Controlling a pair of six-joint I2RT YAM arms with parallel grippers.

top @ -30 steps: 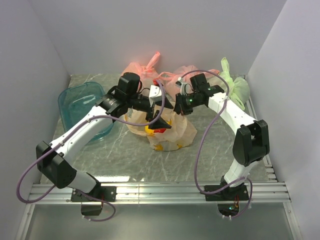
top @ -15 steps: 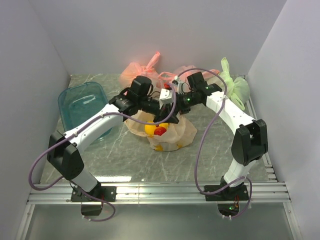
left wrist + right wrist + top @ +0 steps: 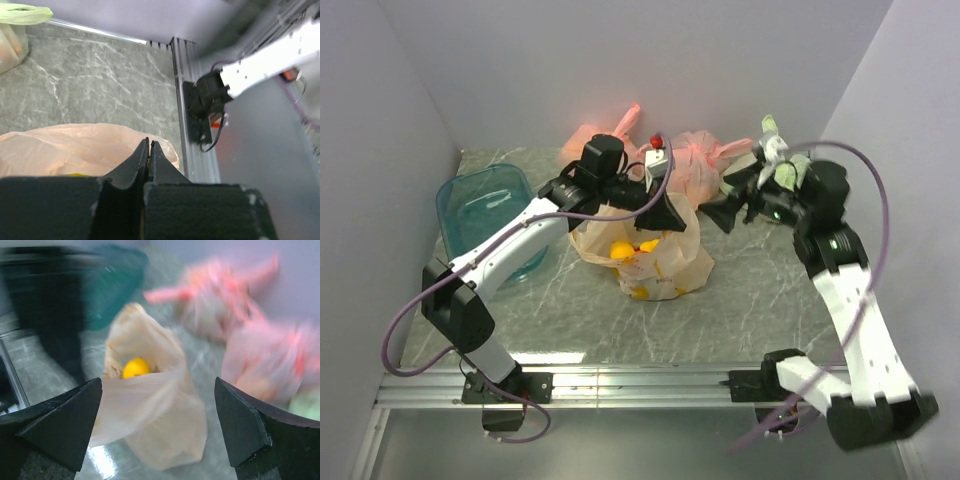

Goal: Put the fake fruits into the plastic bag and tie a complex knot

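The plastic bag (image 3: 672, 266), pale peach, stands open at the middle of the table with yellow fake fruits (image 3: 620, 250) showing inside. My left gripper (image 3: 666, 212) is shut at the bag's upper right rim, and a thin sliver of film seems pinched between its pads. In the left wrist view the closed left gripper (image 3: 149, 142) hangs over the bag (image 3: 60, 147). My right gripper (image 3: 728, 208) stands open to the right of the bag, apart from it. The right wrist view is blurred: the right gripper (image 3: 157, 425) is wide open with nothing in it, and the bag (image 3: 155, 410) with one yellow fruit (image 3: 136, 367) lies beyond.
A teal bin (image 3: 485, 205) sits at the left. Two pink knotted bags (image 3: 605, 140) (image 3: 695, 160) lie along the back wall. A light green bag (image 3: 792, 178) is at the back right, partly behind the right arm. An aluminium rail (image 3: 640, 380) runs along the table's near edge.
My right gripper opened and swung back to the right, away from the bag. My left gripper moved right to the bag's rim and shut there.
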